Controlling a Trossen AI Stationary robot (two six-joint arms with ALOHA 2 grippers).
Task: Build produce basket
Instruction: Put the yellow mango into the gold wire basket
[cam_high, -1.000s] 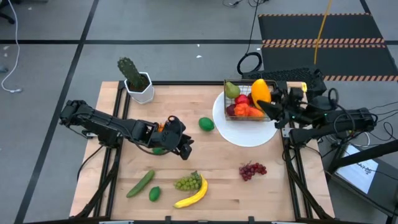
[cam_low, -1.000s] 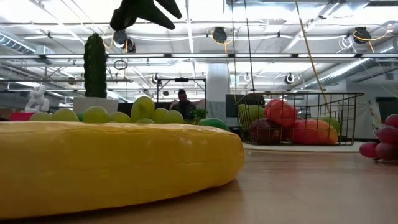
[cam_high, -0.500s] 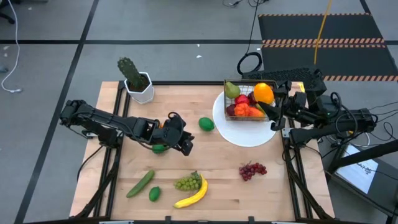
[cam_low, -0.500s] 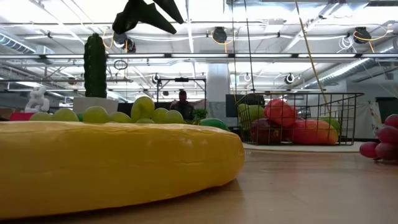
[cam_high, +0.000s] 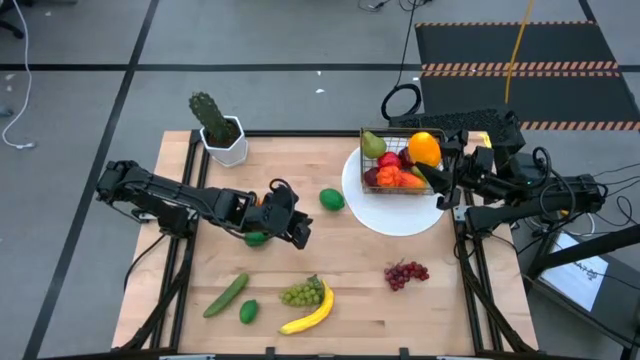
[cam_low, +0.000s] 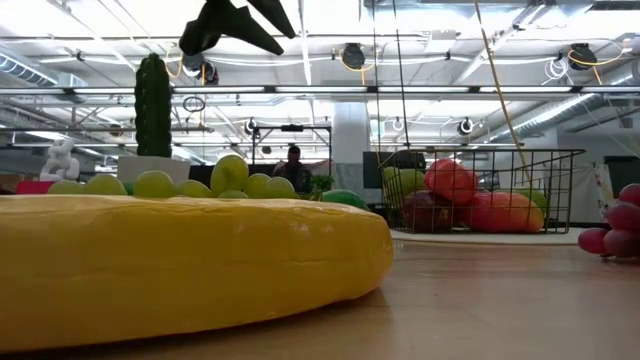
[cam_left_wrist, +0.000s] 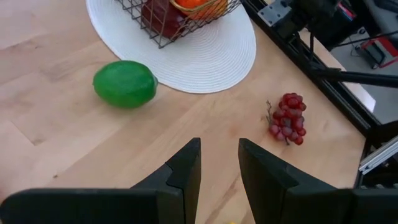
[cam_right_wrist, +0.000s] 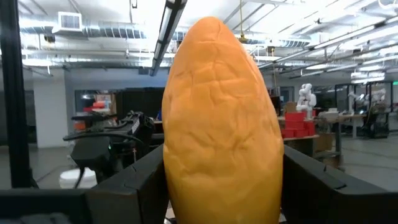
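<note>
grey tiled floor (cam_high: 250, 60) with dark seams surrounds the wooden table (cam_high: 290, 260). beyond the table's far right corner lies a black mat (cam_high: 520, 45) edged with orange-striped tape. white ceiling beams (cam_low: 420, 25) and round lamps (cam_low: 352, 55) hang overhead.

I read the table (cam_high: 300, 190) as pale wood planks, matt, with visible grain and seams. The basket (cam_high: 372, 150) is thin wire mesh, metallic grey with a darker rim. The plate (cam_left_wrist: 205, 59) under it looks woven in concentric ridges, white and matt. The mango (cam_right_wrist: 221, 124) held by the right gripper (cam_high: 436, 180) has a wrinkled, slightly dimpled orange skin with a soft sheen. The lime (cam_left_wrist: 125, 83) is smooth with faint dimpling, semi-gloss. The purple grapes (cam_left_wrist: 287, 117) look like glossy plastic beads. The banana (cam_low: 180, 265) is yellow and finely textured. The left gripper (cam_left_wrist: 217, 165) fingers (cam_left_wrist: 186, 171) are dark, matt plastic.
</note>
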